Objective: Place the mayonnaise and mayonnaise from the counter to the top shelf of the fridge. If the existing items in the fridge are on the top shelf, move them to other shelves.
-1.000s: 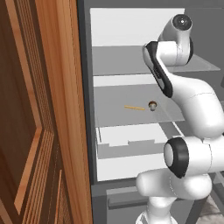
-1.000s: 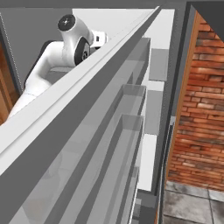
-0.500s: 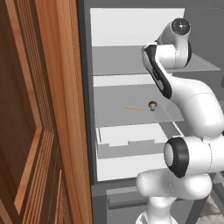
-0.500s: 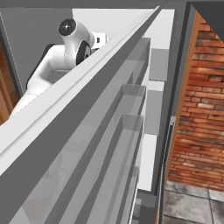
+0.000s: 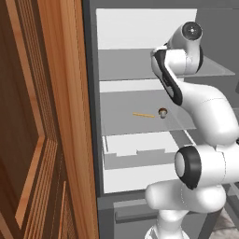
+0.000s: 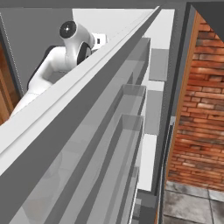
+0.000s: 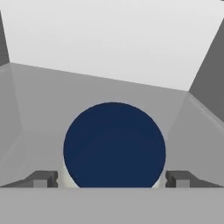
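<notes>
While your hand (image 7: 112, 179) stands released, fingertips (image 7: 43, 178) wide on either side of the mayonnaise (image 7: 114, 146) at lower centre of the hand view, the jar sits on the top shelf (image 7: 48, 94) of the fridge (image 5: 89, 116). Risk: pull back crooked and a finger clips the lid, toppling it. Tan object (image 5: 162, 112) and orange sliver (image 5: 144, 115) lie one shelf lower, mid-frame, clear of you.

The mayonnaise jar (image 7: 114, 146) has a dark blue lid over a creamy-white body, on a pale grey shelf (image 7: 52, 100) before a white back panel. Lower in the dark-grey fridge (image 5: 89, 93) lie a tan round item (image 5: 162, 112) and an orange-yellow sliver (image 5: 143, 115). The cabinet (image 5: 42, 130) is warm brown wood, the wall (image 6: 197, 113) red brick.
</notes>
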You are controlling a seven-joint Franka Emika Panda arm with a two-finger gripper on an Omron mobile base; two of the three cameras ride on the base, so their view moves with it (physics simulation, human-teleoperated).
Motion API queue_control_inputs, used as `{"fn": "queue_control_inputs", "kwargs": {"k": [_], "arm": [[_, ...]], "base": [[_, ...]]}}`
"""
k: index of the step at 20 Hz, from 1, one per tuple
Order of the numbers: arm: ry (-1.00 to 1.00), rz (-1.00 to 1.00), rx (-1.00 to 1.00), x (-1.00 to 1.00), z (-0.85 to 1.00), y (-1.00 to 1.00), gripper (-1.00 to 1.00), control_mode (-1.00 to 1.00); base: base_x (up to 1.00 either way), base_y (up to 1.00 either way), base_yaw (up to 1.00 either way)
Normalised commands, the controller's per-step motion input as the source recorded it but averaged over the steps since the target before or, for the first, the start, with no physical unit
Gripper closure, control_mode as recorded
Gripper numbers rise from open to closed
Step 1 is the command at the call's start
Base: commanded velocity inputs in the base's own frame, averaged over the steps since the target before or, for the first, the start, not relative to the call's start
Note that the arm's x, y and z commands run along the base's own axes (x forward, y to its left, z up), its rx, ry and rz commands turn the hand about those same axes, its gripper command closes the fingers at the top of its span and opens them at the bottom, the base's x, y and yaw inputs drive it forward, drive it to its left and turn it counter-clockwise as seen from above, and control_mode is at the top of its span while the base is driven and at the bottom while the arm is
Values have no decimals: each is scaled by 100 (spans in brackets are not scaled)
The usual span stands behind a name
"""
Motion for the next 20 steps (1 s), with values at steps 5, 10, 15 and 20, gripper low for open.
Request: {"fn": "queue_control_inputs", "kwargs": {"k": [5,10,15,20], "arm": [[0,0,0,10,0,0,-100,-100],[0,0,0,15,0,0,-100,-100],[0,0,0,15,0,0,-100,-100],[0,0,0,12,0,0,-100,-100]], "base": [[0,0,0],[0,0,0],[0,0,0],[0,0,0]]}}
